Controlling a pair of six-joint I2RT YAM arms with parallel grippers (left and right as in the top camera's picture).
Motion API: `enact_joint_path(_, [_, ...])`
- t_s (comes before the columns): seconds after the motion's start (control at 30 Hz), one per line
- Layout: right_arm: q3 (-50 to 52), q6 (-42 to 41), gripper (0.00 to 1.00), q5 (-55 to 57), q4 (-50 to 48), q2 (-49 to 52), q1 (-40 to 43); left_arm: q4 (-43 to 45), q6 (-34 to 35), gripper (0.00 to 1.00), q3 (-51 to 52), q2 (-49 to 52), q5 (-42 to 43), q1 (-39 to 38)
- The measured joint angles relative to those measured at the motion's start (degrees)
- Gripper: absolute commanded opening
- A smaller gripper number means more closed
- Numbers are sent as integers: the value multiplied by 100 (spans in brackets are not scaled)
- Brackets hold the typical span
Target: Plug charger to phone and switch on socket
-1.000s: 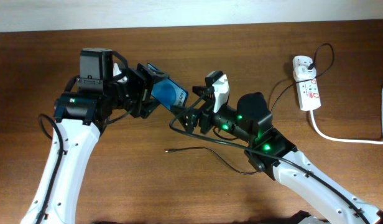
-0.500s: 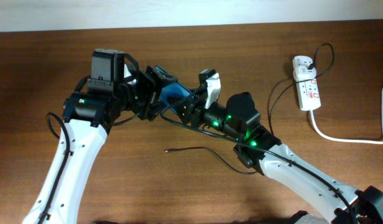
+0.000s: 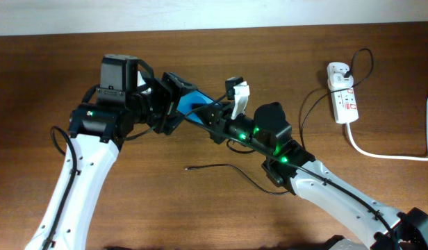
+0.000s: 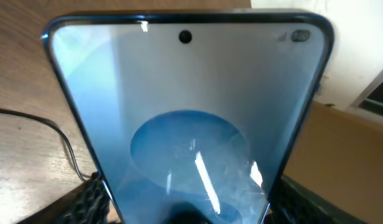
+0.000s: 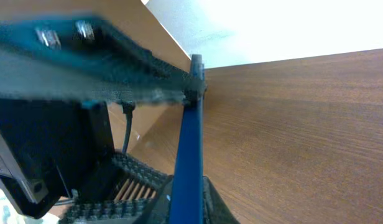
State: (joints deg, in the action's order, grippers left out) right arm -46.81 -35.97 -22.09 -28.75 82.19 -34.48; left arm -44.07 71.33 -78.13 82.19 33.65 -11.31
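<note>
counted: two robot arms, left arm (image 3: 73, 173) and right arm (image 3: 339, 200). two grippers, one per arm: left gripper (image 3: 174, 104), right gripper (image 3: 212, 119). one phone (image 3: 193, 103), blue-screened. one socket (image 3: 344, 98), a single white strip; red marks on it too small to count, perhaps two or three. one charger (image 3: 228, 167), a lone thin black cable, with one white adapter (image 3: 338, 71) at its far end. one thick white cord (image 3: 384, 155). one wooden table (image 3: 381, 42).
</note>
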Motion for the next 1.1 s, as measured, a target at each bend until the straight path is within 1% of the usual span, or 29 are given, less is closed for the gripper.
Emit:
enact_joint_path(0.1, [2,-227,4,-155,-4,-133,-13,22,-35,99,-11,-2,0,0])
enact_joint_path(0.17, [0,-407,4,-149,-4,-219,-13,55,-59,99,-11,-2,0,0])
enact_joint_path(0.27, [0,-935,4,138,22,-260,-13,608,-435,99,-13,-13,-2,0])
enact_joint_path(0.33, [-72,-1244,4,522,173,-374,-7,1106,-898,99,7,-46,0,-50])
enact_joint_path(0.37, [-125,-1416,4,616,299,-439,-9,1178,-1189,99,9,-107,-9,-63])
enact_joint_path(0.4, [-153,-1620,4,691,391,-507,-11,1093,-1709,99,20,-267,-120,-70])
enact_joint_path(0.43, [-181,-1803,4,730,520,-544,-7,953,-2024,100,24,-409,-254,-68])
enact_joint_path(0.5, [-103,-2417,4,798,1099,-472,72,542,-2815,99,17,-1014,-702,-61])
enact_joint_path(0.57, [13,-3097,4,809,1591,-369,118,131,-3394,99,-44,-1633,-1150,-52])
enact_joint_path(0.63, [31,-3615,4,678,1622,-361,129,-328,-3731,99,-52,-2122,-1655,-52])
enact_joint_path(0.77, [31,-4426,4,345,1725,-361,129,-1010,-3971,99,-61,-2846,-2516,-52])
enact_joint_path(0.93, [31,-4804,4,-24,1725,-361,133,-1661,-4035,99,-68,-3351,-3139,-52])
enact_joint_path(1.0, [31,-4990,4,-151,1727,-361,133,-1696,-4048,99,-17,-3401,-3309,-52])
enact_joint_path(1.1, [31,-5344,4,-319,1733,-361,153,-1475,-4022,99,481,-3410,-3357,-50])
